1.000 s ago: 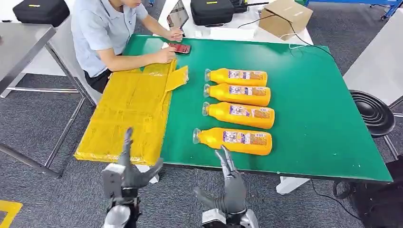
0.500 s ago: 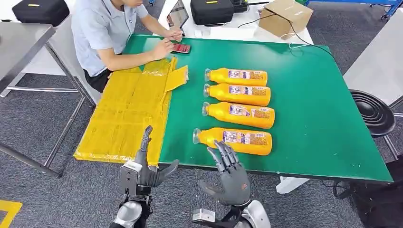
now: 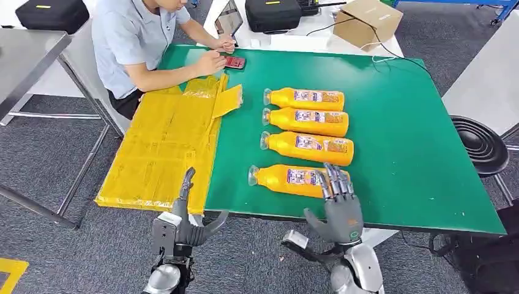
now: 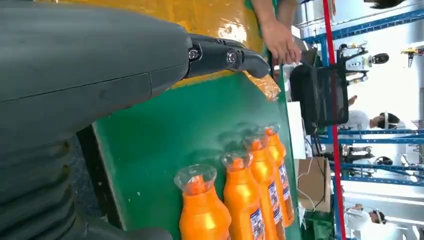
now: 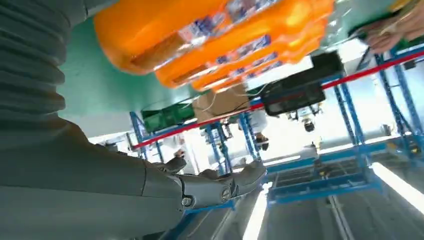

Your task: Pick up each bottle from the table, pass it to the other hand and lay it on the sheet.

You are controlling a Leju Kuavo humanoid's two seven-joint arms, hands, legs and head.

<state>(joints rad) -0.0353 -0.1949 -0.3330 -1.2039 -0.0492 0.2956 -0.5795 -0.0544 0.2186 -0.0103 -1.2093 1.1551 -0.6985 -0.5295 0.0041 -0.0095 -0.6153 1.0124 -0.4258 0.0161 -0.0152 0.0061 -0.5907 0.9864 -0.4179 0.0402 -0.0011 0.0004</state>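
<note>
The floor (image 3: pixel 55 177) is grey carpet, with a yellow mark (image 3: pixel 9 269) at its near corner. The counter (image 3: pixel 416 159) has a green top and stands on the carpet. Beyond it is a white table (image 3: pixel 318 41) with two black cases (image 3: pixel 272 13), a cardboard box (image 3: pixel 367 18) and a tablet (image 3: pixel 228 18). A black round stool (image 3: pixel 480 144) stands beside the counter, and a grey table (image 3: pixel 27 58) stands on the other side. A person (image 3: pixel 131 43) sits at the far corner. Blue metal racks (image 5: pixel 320 150) and bright light appear in the hall.
</note>
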